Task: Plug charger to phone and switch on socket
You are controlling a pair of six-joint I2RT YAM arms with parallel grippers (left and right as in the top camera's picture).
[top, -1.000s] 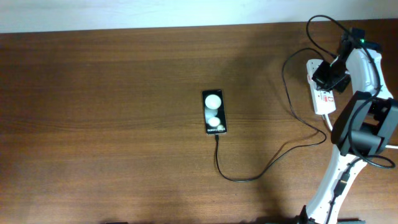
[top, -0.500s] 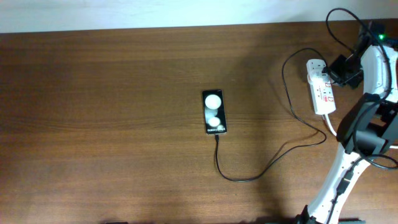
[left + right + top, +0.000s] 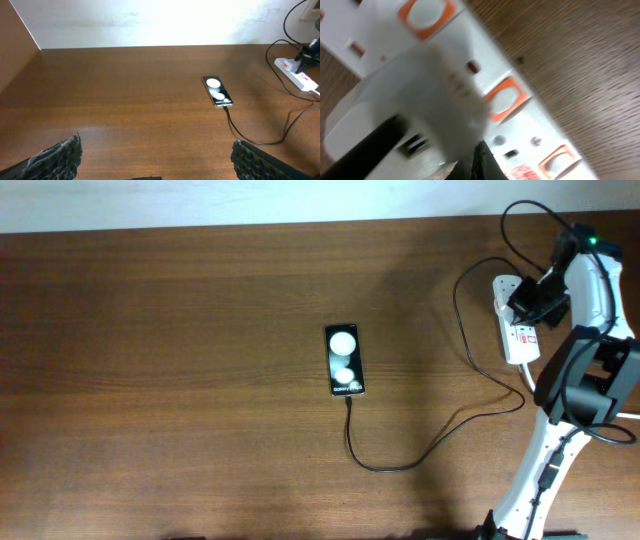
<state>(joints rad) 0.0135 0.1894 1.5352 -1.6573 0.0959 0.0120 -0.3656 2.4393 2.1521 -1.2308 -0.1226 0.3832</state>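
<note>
The black phone (image 3: 344,360) lies flat mid-table, two white blobs on its face; it also shows in the left wrist view (image 3: 217,91). The thin black charger cable (image 3: 400,465) runs from the phone's near end and loops right and up to the white socket strip (image 3: 519,343) at the far right. My right gripper (image 3: 529,304) hovers over the strip's middle. In the right wrist view its dark tips (image 3: 481,162) are pressed together just above the strip (image 3: 535,125), beside an orange switch (image 3: 505,100) and a white plug (image 3: 420,90). My left gripper (image 3: 156,146) is open and empty, high over the near table.
The strip's thick white cord (image 3: 527,380) trails toward the right arm's base (image 3: 590,385). A black arm cable (image 3: 530,215) arches above the right wrist. A pale wall (image 3: 150,22) runs behind the table's far edge.
The right gripper swung off the strip to its right half a second ago, then came back left over the strip's middle. Phone and cable have not moved.
</note>
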